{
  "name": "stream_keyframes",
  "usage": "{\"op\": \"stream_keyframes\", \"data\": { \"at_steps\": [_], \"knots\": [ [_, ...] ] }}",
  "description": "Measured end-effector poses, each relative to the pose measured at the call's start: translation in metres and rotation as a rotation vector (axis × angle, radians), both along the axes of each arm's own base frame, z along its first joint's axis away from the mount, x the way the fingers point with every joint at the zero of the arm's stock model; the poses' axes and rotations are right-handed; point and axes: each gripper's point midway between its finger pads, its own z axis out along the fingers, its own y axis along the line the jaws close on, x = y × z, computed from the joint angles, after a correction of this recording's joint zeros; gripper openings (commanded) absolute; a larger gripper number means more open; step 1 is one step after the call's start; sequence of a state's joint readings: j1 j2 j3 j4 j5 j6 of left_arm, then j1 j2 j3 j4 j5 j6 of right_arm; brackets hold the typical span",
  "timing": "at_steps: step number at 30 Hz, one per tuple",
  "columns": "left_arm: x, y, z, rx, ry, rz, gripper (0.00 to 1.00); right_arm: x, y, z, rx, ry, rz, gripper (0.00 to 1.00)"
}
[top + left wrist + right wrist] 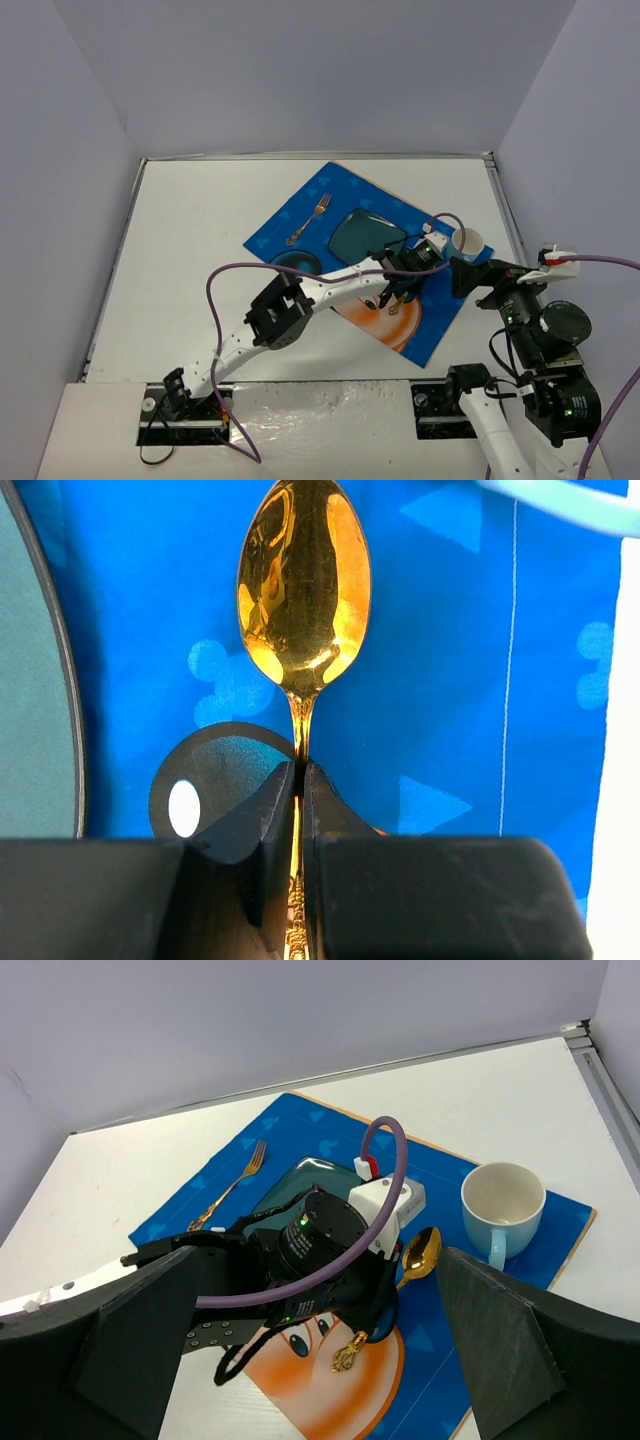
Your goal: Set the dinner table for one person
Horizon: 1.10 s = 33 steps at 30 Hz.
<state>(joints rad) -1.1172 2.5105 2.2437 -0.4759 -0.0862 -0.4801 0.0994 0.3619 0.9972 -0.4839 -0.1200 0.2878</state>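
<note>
white worktop (190,250) fills the enclosure, with plain grey walls on three sides. blue placemat (300,215) lies skewed on it, right of centre, carrying a gold fork (310,220), a dark teal plate (360,235) and a pale blue cup (468,242) at its right corner.

left arm (330,288): base at the near-left edge, reaching diagonally right and away, wrist over the mat between plate and cup. left fingers (283,805): together, clamped on the handle of a gold spoon (303,590). the spoon's bowl projects forward over the blue cloth, plate rim to its left, and the handle end protrudes behind the fingers. whether the spoon touches the mat cannot be told.

right arm (525,320): folded upright above its base at the near-right, wrist turned left toward the cup. right fingers (500,1350): wide apart, holding nothing, raised high above the table, well away from the mat and cup.
</note>
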Motion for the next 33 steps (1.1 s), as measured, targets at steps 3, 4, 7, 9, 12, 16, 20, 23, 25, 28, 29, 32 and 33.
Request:
{"op": "stream_keyframes", "data": {
  "at_steps": [3,4,7,9,12,16,20,23,25,28,29,32,33],
  "knots": [
    [0.002,-0.003,0.001,-0.009,-0.003,0.002,0.0,-0.002,0.0,0.002,0.001,-0.011,0.0,1.0],
    [0.002,-0.005,0.001,-0.013,-0.004,0.003,0.0,-0.003,0.0,0.003,0.001,-0.014,0.0,1.0],
    [0.003,-0.006,-0.005,-0.009,0.0,0.004,0.0,-0.005,0.0,0.004,0.002,-0.022,0.001,1.0],
    [0.003,-0.006,-0.01,-0.005,0.005,0.007,0.0,-0.006,0.0,0.005,0.003,-0.026,0.001,1.0],
    [0.002,-0.008,-0.009,-0.013,0.012,0.014,0.0,-0.006,0.0,0.005,0.003,-0.026,0.001,1.0],
    [0.001,-0.009,-0.009,-0.021,0.023,0.023,0.0,-0.006,0.0,0.005,0.003,-0.026,0.001,1.0],
    [0.0,-0.009,-0.009,-0.03,0.034,0.033,0.0,-0.006,0.0,0.005,0.003,-0.026,0.001,1.0],
    [0.0,-0.01,-0.009,-0.033,0.039,0.039,0.0,-0.006,0.0,0.005,0.003,-0.025,0.001,1.0],
    [0.0,-0.01,-0.009,-0.036,0.043,0.043,0.02,-0.006,0.0,0.005,0.002,-0.023,0.001,1.0],
    [0.0,-0.01,-0.009,-0.037,0.044,0.045,0.2,-0.006,0.0,0.004,0.002,-0.02,0.001,1.0],
    [-0.001,-0.01,-0.009,-0.038,0.045,0.045,0.28,-0.006,0.0,0.004,0.002,-0.02,0.001,1.0],
    [-0.001,-0.011,-0.008,-0.044,0.04,0.042,0.38,-0.006,-0.001,0.004,-0.004,-0.021,0.001,1.0],
    [-0.001,-0.01,-0.007,-0.042,0.04,0.042,0.42,-0.007,-0.001,0.005,-0.006,-0.023,0.001,1.0]
  ]
}}
